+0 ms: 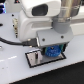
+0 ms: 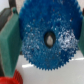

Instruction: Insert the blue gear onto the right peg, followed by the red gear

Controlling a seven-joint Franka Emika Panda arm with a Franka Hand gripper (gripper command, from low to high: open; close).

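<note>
My gripper (image 1: pixel 53 53) is shut on the blue gear (image 1: pixel 53 50), which hangs just over the black-rimmed grey plate (image 1: pixel 35 59) in the exterior view. In the wrist view the blue gear (image 2: pixel 40 30) fills most of the picture, its centre hole showing, clamped between my gripper's (image 2: pixel 46 44) green fingers (image 2: pixel 8 44). A curved slice of the red gear (image 2: pixel 11 79) shows at the picture's edge, lying on the white table. The right peg is hidden behind the gear and my hand; I cannot make out either pin.
The arm's white body fills the upper part of the exterior view, with a dark cable (image 1: pixel 12 44) running toward the exterior view's left. The plate sits on a white table (image 1: pixel 15 70).
</note>
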